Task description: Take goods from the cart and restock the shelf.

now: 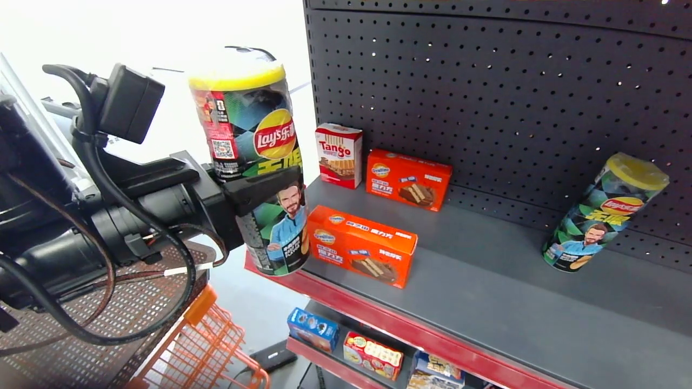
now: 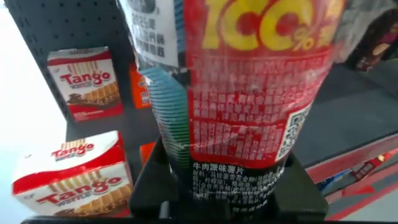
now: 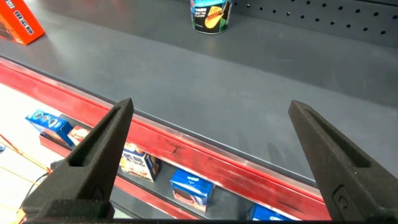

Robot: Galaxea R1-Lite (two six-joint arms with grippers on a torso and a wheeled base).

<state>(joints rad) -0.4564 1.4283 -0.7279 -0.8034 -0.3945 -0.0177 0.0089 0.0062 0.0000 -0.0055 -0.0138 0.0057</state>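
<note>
A tall chips can (image 1: 246, 140) with a yellow lid stands upright in my left gripper (image 1: 260, 190), which is shut on its middle, just off the left end of the grey shelf (image 1: 486, 292). Up close in the left wrist view, the can (image 2: 242, 93) sits between the dark fingers (image 2: 155, 186). A second chips can (image 1: 605, 213) stands at the shelf's back right, also seen as the can (image 3: 210, 14) in the right wrist view. My right gripper (image 3: 217, 155) is open with nothing in it, above the shelf's red front edge (image 3: 186, 143).
On the shelf are two wafer boxes (image 1: 339, 155) and two orange boxes (image 1: 408, 179) (image 1: 361, 246). A black pegboard (image 1: 513, 92) backs the shelf. The orange cart (image 1: 205, 346) is at the lower left. Small boxes (image 1: 373, 354) fill the lower shelf.
</note>
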